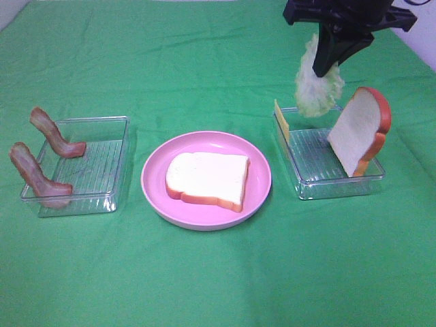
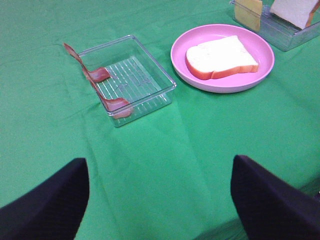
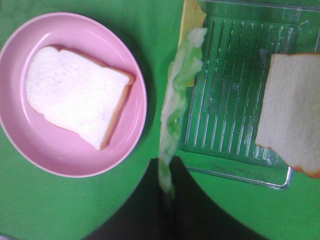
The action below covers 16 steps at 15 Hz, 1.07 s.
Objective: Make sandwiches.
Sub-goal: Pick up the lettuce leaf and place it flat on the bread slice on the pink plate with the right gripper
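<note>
No readable text, labels, numbers (any view)

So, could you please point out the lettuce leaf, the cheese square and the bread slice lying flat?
lettuce leaf (image 1: 317,92), exterior high view, middle of the hanging leaf
cheese square (image 1: 281,122), exterior high view, its yellow face
flat-lying bread slice (image 1: 208,176), exterior high view, its white top

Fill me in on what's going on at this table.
A sandwich is being put together. The right tool is shut on a lettuce leaf and holds it in the air over the right tray. That tray also holds a cheese square and a second slice, leaning on its rim. One bread slice lies on the pink plate. Two bacon strips lean on the left tray. The left tool is open and empty.
</note>
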{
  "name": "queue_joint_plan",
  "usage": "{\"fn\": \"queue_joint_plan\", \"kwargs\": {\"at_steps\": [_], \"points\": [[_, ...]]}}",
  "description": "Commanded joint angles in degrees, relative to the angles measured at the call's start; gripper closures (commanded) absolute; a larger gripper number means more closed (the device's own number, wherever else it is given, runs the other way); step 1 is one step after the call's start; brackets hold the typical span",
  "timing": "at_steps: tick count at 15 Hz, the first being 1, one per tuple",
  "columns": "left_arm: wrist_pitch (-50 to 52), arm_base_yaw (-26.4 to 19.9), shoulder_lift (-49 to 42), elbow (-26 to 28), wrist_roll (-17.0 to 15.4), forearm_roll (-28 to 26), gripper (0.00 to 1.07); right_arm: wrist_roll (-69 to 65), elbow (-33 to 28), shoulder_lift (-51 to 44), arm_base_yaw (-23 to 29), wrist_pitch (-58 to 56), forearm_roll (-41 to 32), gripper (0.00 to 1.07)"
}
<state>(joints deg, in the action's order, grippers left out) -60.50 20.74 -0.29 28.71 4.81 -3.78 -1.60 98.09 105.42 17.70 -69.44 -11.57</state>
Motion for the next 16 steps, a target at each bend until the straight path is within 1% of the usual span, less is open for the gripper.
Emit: {"fn": "queue_joint_plan", "kwargs": {"at_steps": [1,2,3,5,6,7,8,9,11,13,16], "points": [[0.6,0.3,-1.3,-0.1,-0.2,-0.1,0.32,2.2,0.4,-2.3,0.1,-4.3,-4.7,1.07],[0.6,0.3,-1.3,-0.1,-0.2,-0.1,0.32,6.5,0.4,-2.5,0.1,-4.4,-9.1,1.07],[0.6,0.3,-1.3,-0.1,-0.2,-0.1,0.32,12.2,-1.3,-1.8,0.1,-3.2,-18.9,1.07],[0.6,0.3,-1.3,-0.1,-0.2,-0.1,0.32,17.0,-4.1,-0.3,0.1,-1.4,-28.0,1.07],[0.6,0.3,-1.3,-0.1,-0.2,-0.1,0.32,18.1,-4.8,0.1,0.1,-0.7,-30.3,1.07],[0.6,0.3,-1.3,-0.1,-0.2,-0.1,0.32,21.7,-7.6,1.5,0.1,2.2,-35.9,1.07],[0.6,0.3,-1.3,-0.1,-0.2,-0.1,0.32,22.9,-8.7,2.0,0.1,3.6,-37.8,1.07],[0.6,0.3,-1.3,-0.1,-0.2,-0.1,0.32,24.7,-10.7,3.1,0.1,5.2,-41.3,1.07],[0.6,0.3,-1.3,-0.1,-0.2,-0.1,0.32,29.1,-12.0,5.8,0.7,6.3,-46.4,1.07],[0.6,0.3,-1.3,-0.1,-0.2,-0.1,0.32,31.4,-12.1,7.7,4.0,8.8,-47.8,1.07],[0.6,0.3,-1.3,-0.1,-0.2,0.0,0.32,31.4,-12.1,11.4,10.1,15.7,-47.7,1.07]]}}
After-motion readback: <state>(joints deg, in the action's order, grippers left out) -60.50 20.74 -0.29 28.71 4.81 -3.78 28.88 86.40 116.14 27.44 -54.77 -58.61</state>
